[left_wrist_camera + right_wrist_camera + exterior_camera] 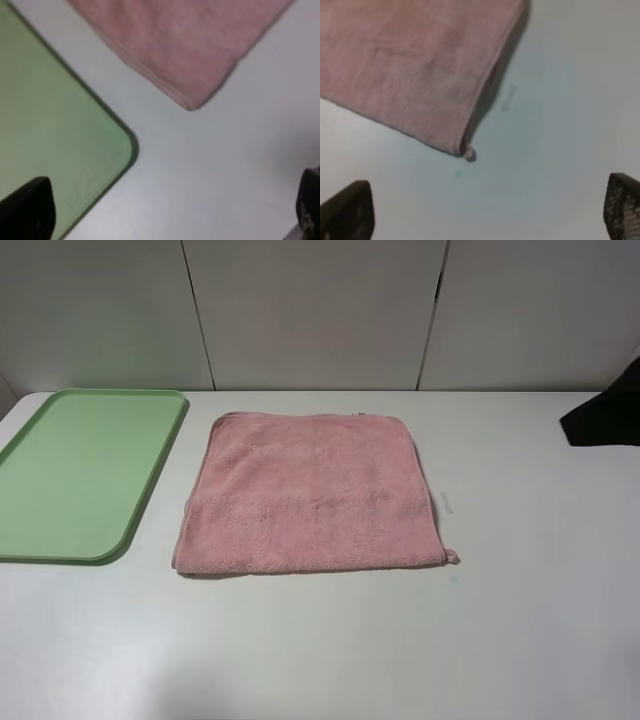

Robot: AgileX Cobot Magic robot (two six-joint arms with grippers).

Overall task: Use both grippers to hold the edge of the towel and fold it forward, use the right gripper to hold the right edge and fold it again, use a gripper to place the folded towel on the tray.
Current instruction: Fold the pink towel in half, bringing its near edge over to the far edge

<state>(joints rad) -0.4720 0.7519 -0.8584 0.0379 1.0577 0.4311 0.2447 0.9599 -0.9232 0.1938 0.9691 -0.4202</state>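
Bare surface (320,660) in front, then towel (315,490) lying flat, near edge (310,568) running left-right. Left tool (167,210) faces near-left corner (189,106), right tool (484,207) faces loop corner (469,152). Both are spread wide and empty. Tray (80,470) sits left of the towel, apart.

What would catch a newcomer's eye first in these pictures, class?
The pink towel lies flat in the middle of the white table. A light-green tray sits to its left, apart from it. A small loop sticks out at the towel's near right corner.
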